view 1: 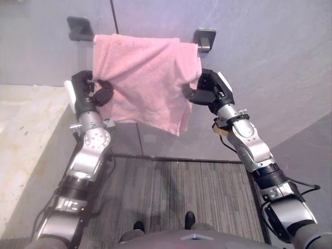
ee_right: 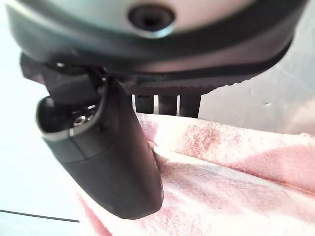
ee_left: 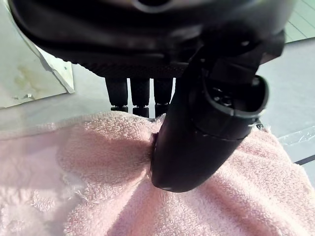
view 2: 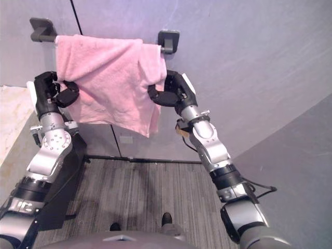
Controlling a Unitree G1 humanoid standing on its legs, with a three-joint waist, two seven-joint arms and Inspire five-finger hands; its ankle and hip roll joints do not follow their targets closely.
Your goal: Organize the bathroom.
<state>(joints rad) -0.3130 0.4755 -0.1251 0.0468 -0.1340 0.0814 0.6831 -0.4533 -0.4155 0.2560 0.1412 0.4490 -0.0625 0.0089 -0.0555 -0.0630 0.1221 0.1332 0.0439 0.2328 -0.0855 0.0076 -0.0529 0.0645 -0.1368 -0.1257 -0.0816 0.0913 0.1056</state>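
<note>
While the left hand [view 1: 92, 94] pinches the left edge of the pink towel [view 1: 145, 78] between thumb and fingers, the towel hangs draped over the dark wall rail [view 1: 205, 40], and the right hand [view 1: 206, 89] pinches its right edge likewise.

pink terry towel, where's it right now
The pink terry towel hangs over the dark wall rail ahead, pinched at its edges by the left hand and right hand.

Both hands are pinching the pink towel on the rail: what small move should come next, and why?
Probably draw the left hand and right hand apart and down: the pink towel hangs bunched and uneven over the towel rail, its lower edge slanting.
</note>
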